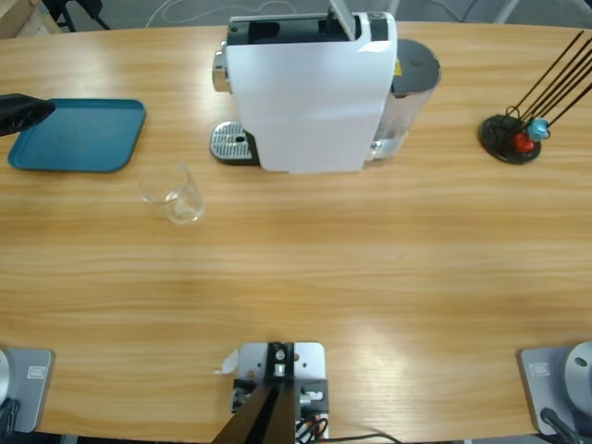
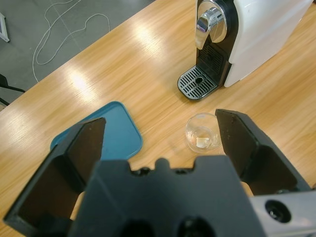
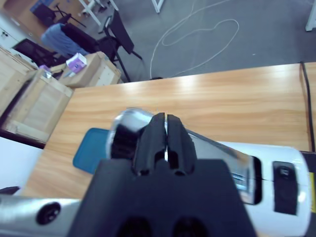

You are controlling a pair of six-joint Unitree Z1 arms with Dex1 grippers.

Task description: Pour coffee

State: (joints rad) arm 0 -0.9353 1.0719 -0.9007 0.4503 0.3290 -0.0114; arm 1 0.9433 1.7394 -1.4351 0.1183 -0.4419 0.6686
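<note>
The left hand [image 2: 160, 143] hangs wide and empty above the desk [image 2: 148, 59]. The glass [image 2: 202, 132] stands ahead and slightly right of it, nearer than the coffee machine [image 2: 237, 39]. The right hand [image 3: 160, 143] is pinched closed in front of the machine's silver lever [image 3: 123, 133].

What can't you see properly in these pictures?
- Coffee machine, high view: its white body hides the spout.
- Left gripper, high view: the left edge cuts it off.
- Glass tumbler: too faint to judge any liquid.
- Right gripper, right wrist view: covers the machine's chrome lever.
</note>
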